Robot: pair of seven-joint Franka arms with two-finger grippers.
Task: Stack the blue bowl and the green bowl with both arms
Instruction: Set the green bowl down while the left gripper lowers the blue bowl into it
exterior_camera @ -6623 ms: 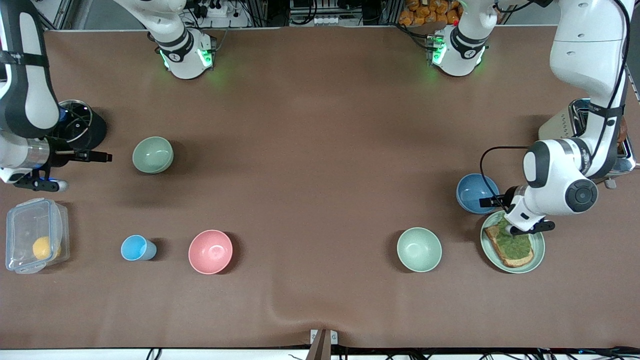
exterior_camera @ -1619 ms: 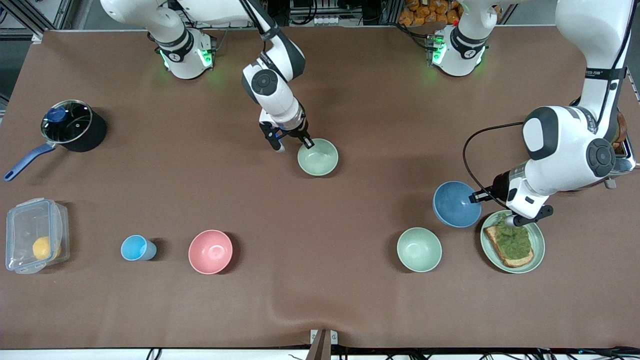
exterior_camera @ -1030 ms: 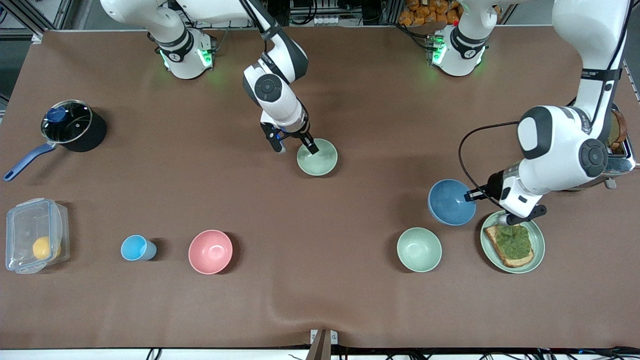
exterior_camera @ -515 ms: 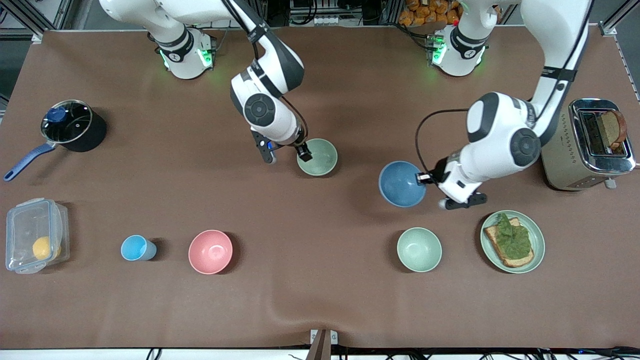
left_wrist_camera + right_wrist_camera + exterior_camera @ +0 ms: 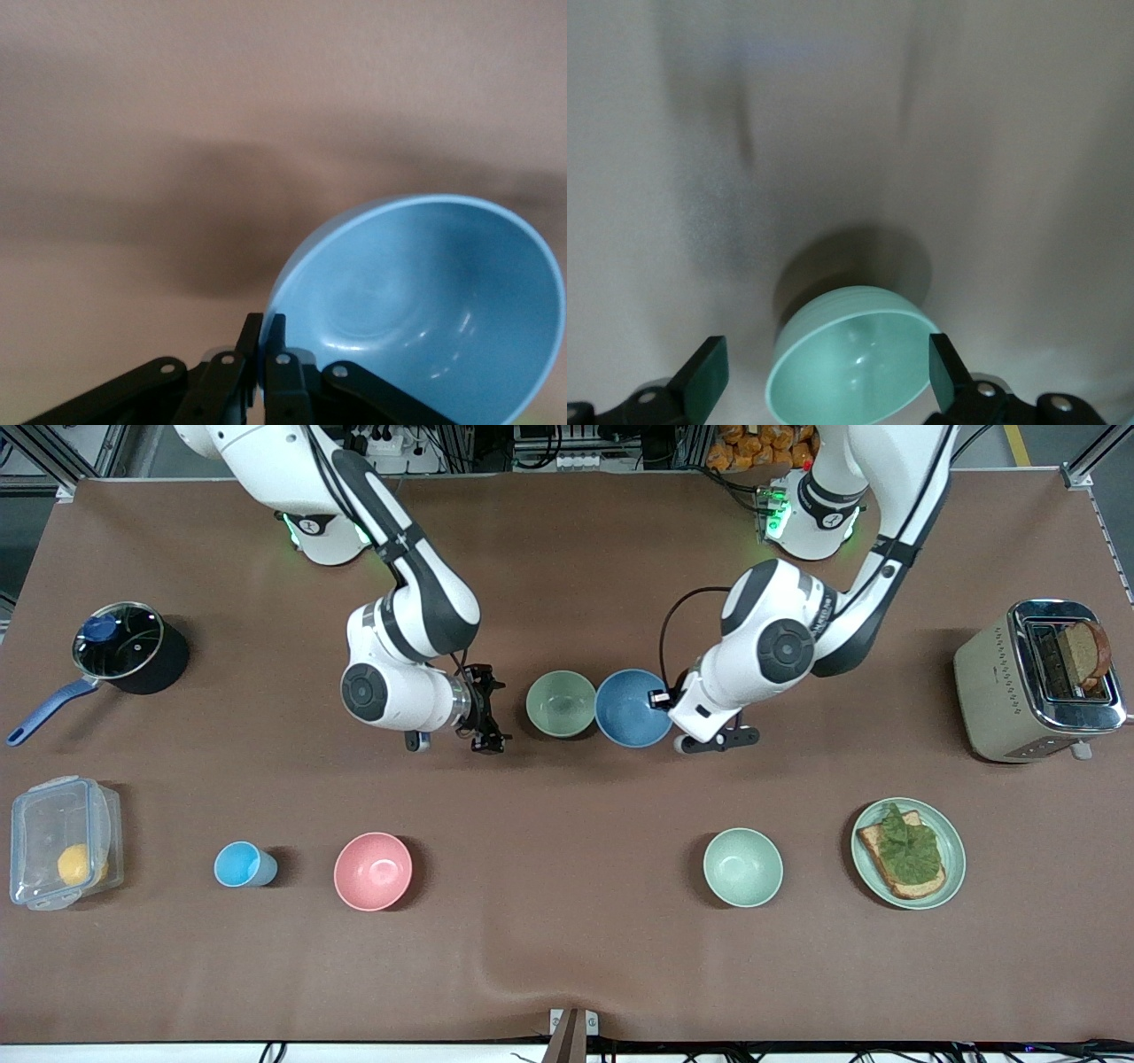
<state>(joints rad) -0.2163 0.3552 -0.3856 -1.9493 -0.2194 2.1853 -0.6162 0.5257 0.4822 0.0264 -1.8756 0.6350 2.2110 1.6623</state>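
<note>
The left gripper (image 5: pixel 657 699) is pinched shut on the rim of the blue bowl (image 5: pixel 633 708), its fingers (image 5: pixel 266 354) clamping the wall on the side toward the left arm's end of the worktop (image 5: pixel 567 957). The blue bowl hangs from that grip above the worktop with its mouth facing up and somewhat tilted, as the left wrist view shows; being round, it has no long axis. Just past the blue bowl, on the side away from the left gripper, the green bowl (image 5: pixel 561 703) sits upright on the worktop with its opening straight up, the two rims appearing to meet in the front view.

The right gripper (image 5: pixel 490 720) is well above the worktop just beside the green bowl, on the side toward the right arm's end. Its fingers (image 5: pixel 706 378) are spread wide and hold nothing; in the right wrist view the green bowl (image 5: pixel 852 367) lies ahead of them, apart from both pads.

Farther from the grippers and nearer the front camera, a second green bowl (image 5: pixel 742 867) and a pink bowl (image 5: pixel 373 871) rest upright. A plate with toast (image 5: pixel 909 853) lies toward the left arm's end, and a light-blue cup (image 5: pixel 244 864) toward the right arm's end.
</note>
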